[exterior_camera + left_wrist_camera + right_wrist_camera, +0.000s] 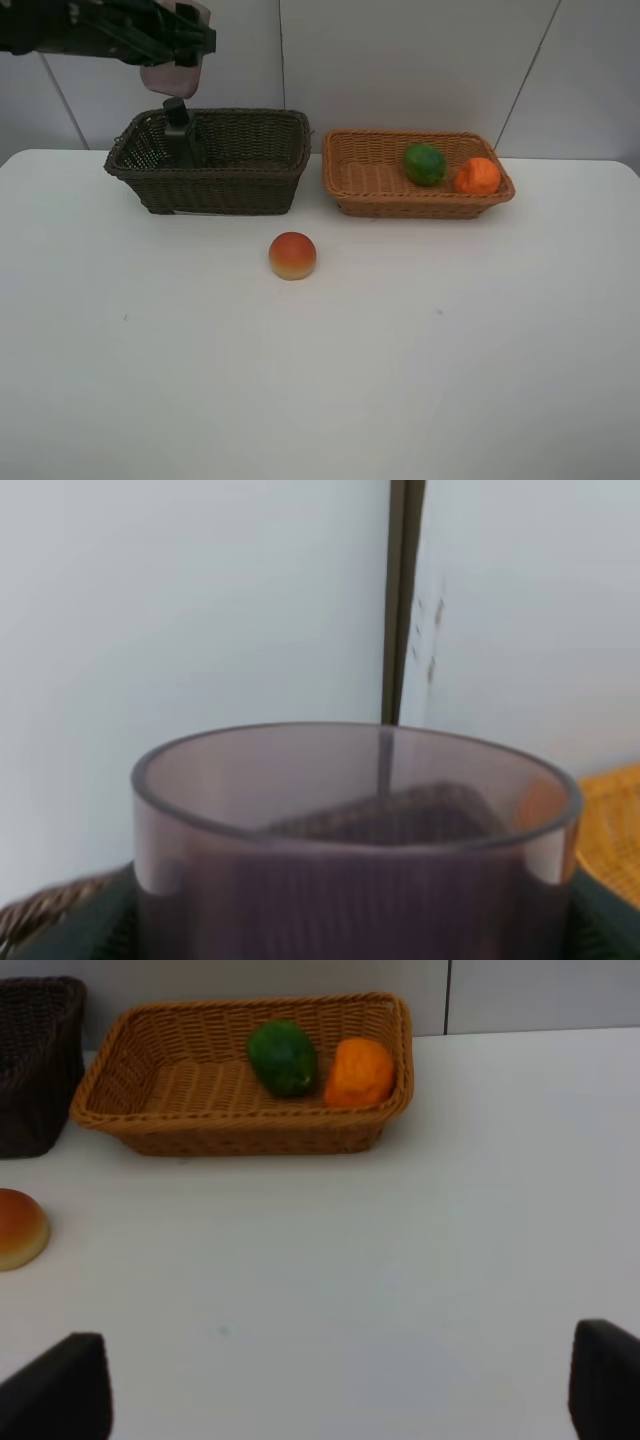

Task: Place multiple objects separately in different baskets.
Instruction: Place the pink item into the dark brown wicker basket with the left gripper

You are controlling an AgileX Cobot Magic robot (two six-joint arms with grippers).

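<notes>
My left gripper (pixel 180 45) hangs above the left end of the dark brown basket (pixel 215 190), shut on the translucent pink cup (pixel 175 72). In the left wrist view the cup (pixel 355 840) fills the lower half of the picture. A dark pump bottle (pixel 182 135) stands inside that basket, just below the cup. The light orange-brown basket (pixel 420 208) holds the green oval fruit (pixel 425 163) and the orange (pixel 478 176). The round bread bun lies on the table in front of the baskets. My right gripper (pixel 335 1390) is open with nothing between its fingers, above bare table.
The white table (pixel 320 380) stretches wide in front of the bun. A pale panelled wall (pixel 400 60) rises right behind both baskets. In the right wrist view the light basket (pixel 250 1140), green fruit (pixel 283 1056), orange (pixel 360 1072) and bun (pixel 18 1228) lie ahead.
</notes>
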